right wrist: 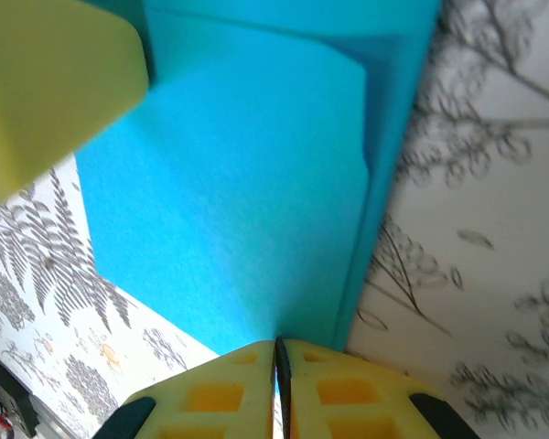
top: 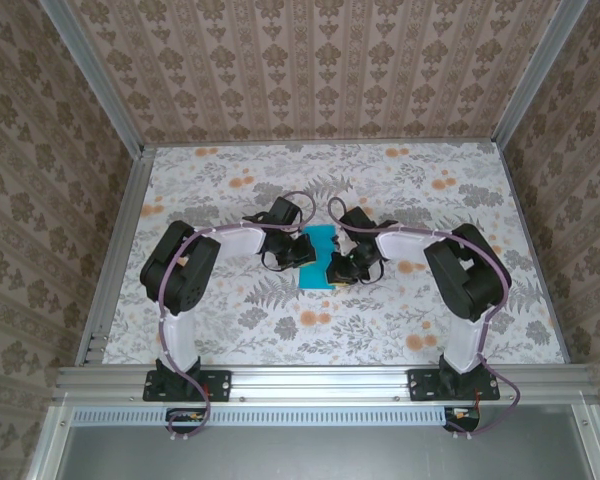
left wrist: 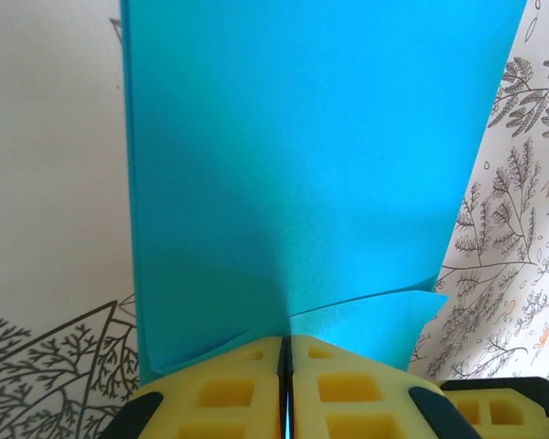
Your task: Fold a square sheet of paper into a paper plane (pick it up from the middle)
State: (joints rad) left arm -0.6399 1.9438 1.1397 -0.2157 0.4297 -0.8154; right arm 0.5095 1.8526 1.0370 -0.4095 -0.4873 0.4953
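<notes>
Overhead, finds the left gripper and the right gripper meeting over the middle of the floral table, with the square sheet of paper between them. Gives the whole outline there: already folded, longer than wide, with its long axis running from far to near and slightly slanted, 1 end toward the back wall, the other toward the arm bases. Cannot tell from this height whether resting on the table or lifted off it, nor how the jaws stand under the black wrist bodies.

Closer, from the left wrist, reveals what cannot be read from above: the left gripper clenched on the lower edge of the paper, with yellow fingers pressed flat together and only a thin blue line between. Shows the paper running up and away from the fingers to the top of the picture, with a 2nd layer ending in a curved edge low on the right.

From the right wrist, shows the right gripper also closed tight on the paper, at a narrow, corner-like part of it. Adds 2 more details: a yellow pad of the other arm at the upper left, over the blue surface, and a folded strip along the right edge.
</notes>
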